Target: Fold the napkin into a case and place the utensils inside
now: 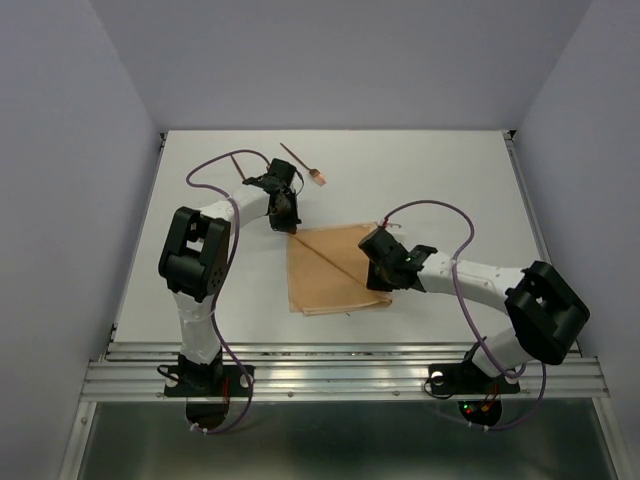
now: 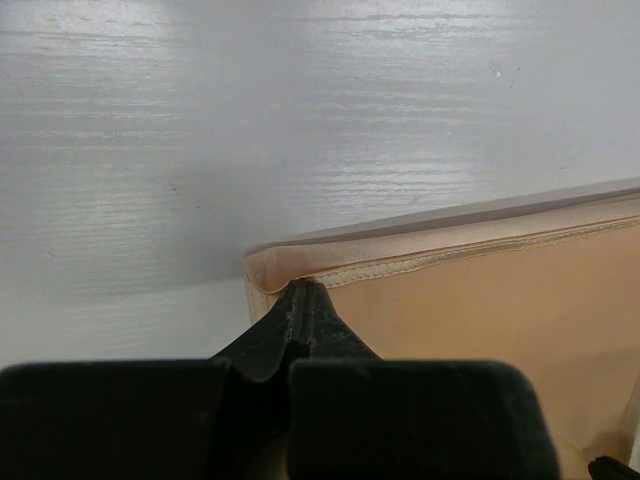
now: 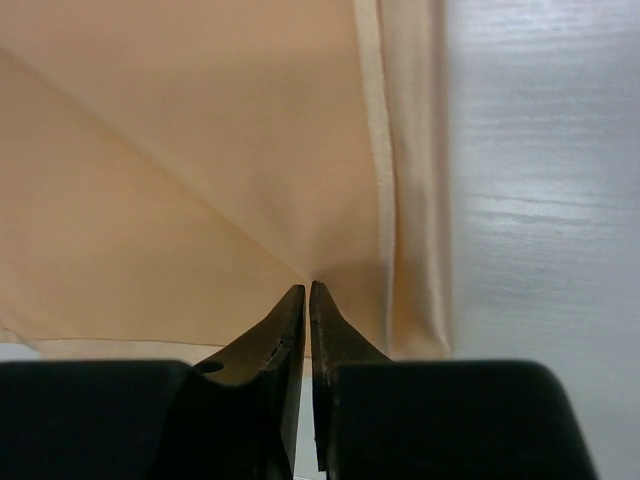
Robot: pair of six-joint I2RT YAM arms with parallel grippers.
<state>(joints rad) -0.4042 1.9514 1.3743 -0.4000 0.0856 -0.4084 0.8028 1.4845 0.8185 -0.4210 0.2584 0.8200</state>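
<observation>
The tan napkin (image 1: 335, 275) lies on the table as a rough square with a diagonal crease. My left gripper (image 1: 291, 226) is at its far left corner, shut on the hemmed edge of the napkin (image 2: 480, 320), jaws pressed together (image 2: 303, 286). My right gripper (image 1: 379, 262) is at the napkin's right side, shut with a hairline gap (image 3: 308, 286) where the crease ends on the napkin (image 3: 200, 150). The forked utensil (image 1: 303, 166) and the plain stick (image 1: 239, 168) lie on the table beyond the left gripper. No case shows.
The white table (image 1: 450, 180) ends in walls at the back and both sides. A metal rail (image 1: 340, 375) runs along the near edge by the arm bases. Purple cables loop over both arms.
</observation>
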